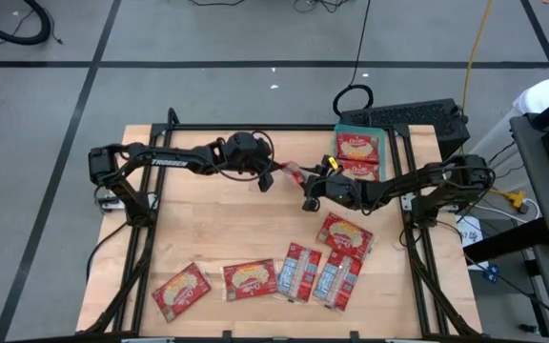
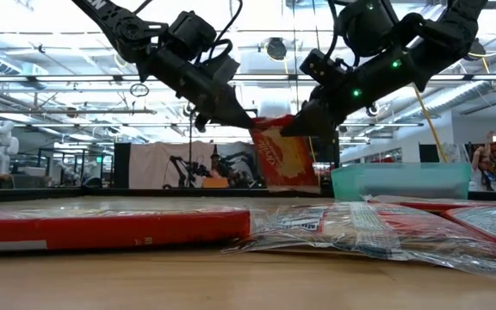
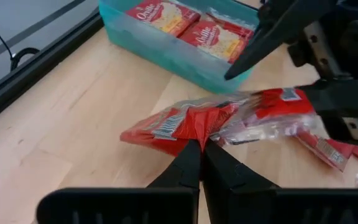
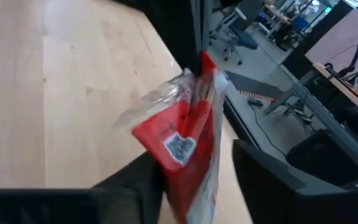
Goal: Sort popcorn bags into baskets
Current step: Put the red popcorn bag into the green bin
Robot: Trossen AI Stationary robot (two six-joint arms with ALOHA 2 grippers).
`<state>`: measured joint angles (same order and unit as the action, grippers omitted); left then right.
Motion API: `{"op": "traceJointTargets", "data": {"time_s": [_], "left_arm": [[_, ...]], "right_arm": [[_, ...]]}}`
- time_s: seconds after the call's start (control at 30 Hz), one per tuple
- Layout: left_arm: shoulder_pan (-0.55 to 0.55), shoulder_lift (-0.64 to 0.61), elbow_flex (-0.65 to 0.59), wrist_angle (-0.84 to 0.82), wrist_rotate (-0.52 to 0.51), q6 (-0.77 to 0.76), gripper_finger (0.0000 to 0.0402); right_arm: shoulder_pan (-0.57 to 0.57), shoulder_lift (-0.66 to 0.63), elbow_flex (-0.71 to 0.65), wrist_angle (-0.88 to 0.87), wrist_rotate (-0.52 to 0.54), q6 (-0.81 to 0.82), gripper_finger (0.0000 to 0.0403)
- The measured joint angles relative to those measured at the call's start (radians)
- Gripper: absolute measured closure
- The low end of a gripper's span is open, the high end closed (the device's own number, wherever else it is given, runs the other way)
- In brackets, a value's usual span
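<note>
Mid-air handover above the table's middle, just left of the teal basket [image 1: 360, 152] at the far right. Left gripper [image 3: 201, 146] pinched shut on one edge of a red popcorn bag [image 2: 284, 159], kept off the wood so the other arm can reach it. Right gripper [image 2: 304, 120] set around the bag's opposite end, fingers apart on either side in the right wrist view, not seen clamped. Two bags already flat inside the basket; five more bags [image 1: 298, 272] waiting along the near edge.

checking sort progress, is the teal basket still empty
No, the high view shows two popcorn bags already lying inside the teal basket.
</note>
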<state>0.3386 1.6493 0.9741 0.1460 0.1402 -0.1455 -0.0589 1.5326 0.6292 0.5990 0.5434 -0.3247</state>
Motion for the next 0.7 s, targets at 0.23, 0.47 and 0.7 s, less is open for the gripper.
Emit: {"op": "traceJointTargets", "data": {"time_s": [0.23, 0.47, 0.7], "left_arm": [[-0.017, 0.000, 0.000, 0.033, -0.001, 0.006, 0.0368], [-0.022, -0.017, 0.000, 0.012, -0.001, 0.102, 0.0290], [0.009, -0.121, 0.000, -0.162, -0.062, 0.151, 0.0218]], "right_arm": [[-0.008, 0.000, -0.001, -0.021, -0.049, 0.024, 0.0367], [-0.020, -0.007, -0.001, -0.019, -0.048, 0.018, 0.0375], [-0.033, -0.055, -0.008, -0.033, -0.051, 0.080, 0.0393]]}}
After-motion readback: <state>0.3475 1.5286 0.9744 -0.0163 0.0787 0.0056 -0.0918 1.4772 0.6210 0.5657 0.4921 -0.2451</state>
